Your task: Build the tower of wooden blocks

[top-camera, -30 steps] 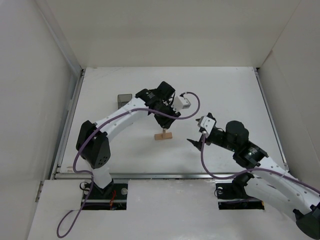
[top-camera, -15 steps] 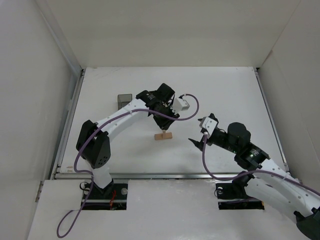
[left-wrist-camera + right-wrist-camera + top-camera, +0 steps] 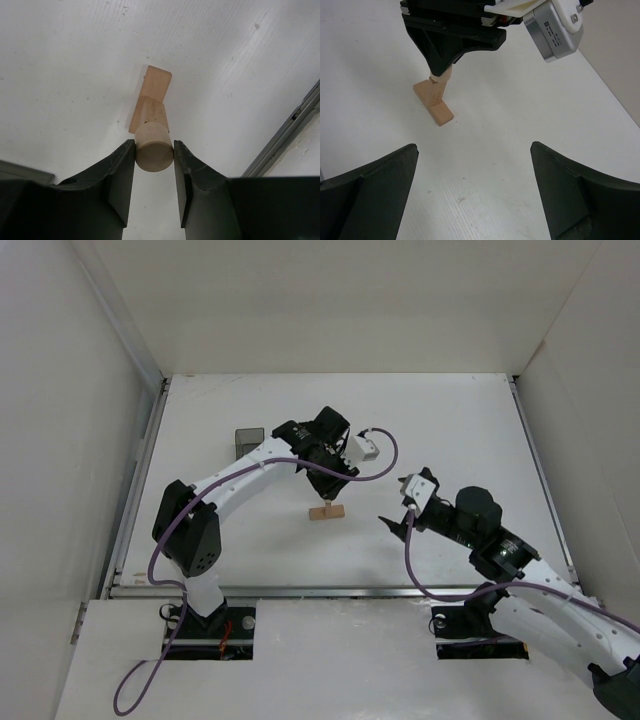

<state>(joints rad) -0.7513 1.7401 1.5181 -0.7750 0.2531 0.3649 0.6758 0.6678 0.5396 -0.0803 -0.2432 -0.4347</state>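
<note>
1. The wood block tower (image 3: 326, 508) stands near the middle of the white tabletop (image 3: 450, 420), between the two arms and under the left arm's tip.
2. Its foot is a base bar (image 3: 158, 81) of pale tan wood, flat and rectangular, with softly rounded corners and a smooth sanded face; it lies flat on the tabletop.
3. An upright block (image 3: 152, 111) of the same wood rises from the base bar. In the right wrist view it (image 3: 440, 82) leans slightly off vertical.
4. A round piece (image 3: 154, 148) caps the stack; its flat circular end shows fine, even grain.
5. The left jaws are clenched on the round piece: matte black fingers (image 3: 119, 172), angular and straight-edged, press its sides from left and right.
6. The right jaws are released and spread wide, with nothing between them. Their dark, wedge-shaped fingertips (image 3: 380, 172) frame the tower from a short way off.
7. The tabletop surface has a faint ribbed, corrugated texture with a few small specks.
8. A grey metal rail (image 3: 295, 122) borders the tabletop at one side.
9. A dark translucent box (image 3: 249, 438), rectangular, sits on the tabletop beside the left arm, well apart from the tower.
10. Glossy purple cables (image 3: 385, 455) loop along both white arms.
</note>
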